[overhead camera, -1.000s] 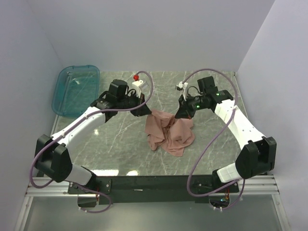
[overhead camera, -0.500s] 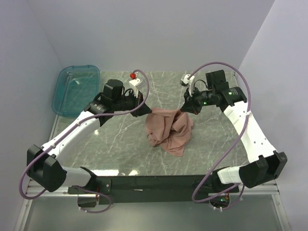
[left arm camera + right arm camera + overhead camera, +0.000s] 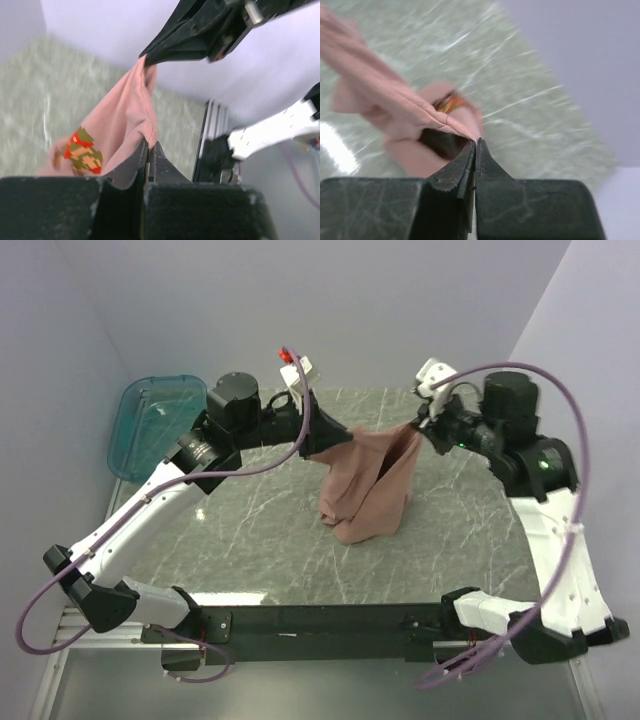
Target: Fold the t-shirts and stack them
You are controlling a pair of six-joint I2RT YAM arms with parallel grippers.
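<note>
Between the two raised arms, above the middle of the table (image 3: 250,530), we find the t-shirt (image 3: 365,485) hanging as a bunched curtain of dusty-pink cotton. Its top edge is stretched nearly level from the left gripper (image 3: 325,437) to the right gripper (image 3: 418,428). Below that line the cloth falls in loose vertical folds and narrows to a rounded lump at the bottom. We cannot tell whether that lump touches the table. On the left wrist view we see a small pixel-art figure (image 3: 80,152) in red, green and brown on the fabric, just below the held edge.

Both grippers are fully closed — each pinches a thin fold of the t-shirt's edge between its black fingertips. The left gripper holds the left end of the taut edge and the right gripper holds the right end.

The table is a grey-green marbled slab with pale veins. Plain pale lavender walls (image 3: 330,310) close it in on the left, far and right sides. A teal translucent tray (image 3: 150,425) sits at the far left corner beside the left wall, well apart from the t-shirt.

Open table lies on every side of the hanging t-shirt — widest toward the left. The right arm (image 3: 560,540) stands over the table's right edge, near the right wall. The left arm (image 3: 150,510) crosses the left half of the table.
</note>
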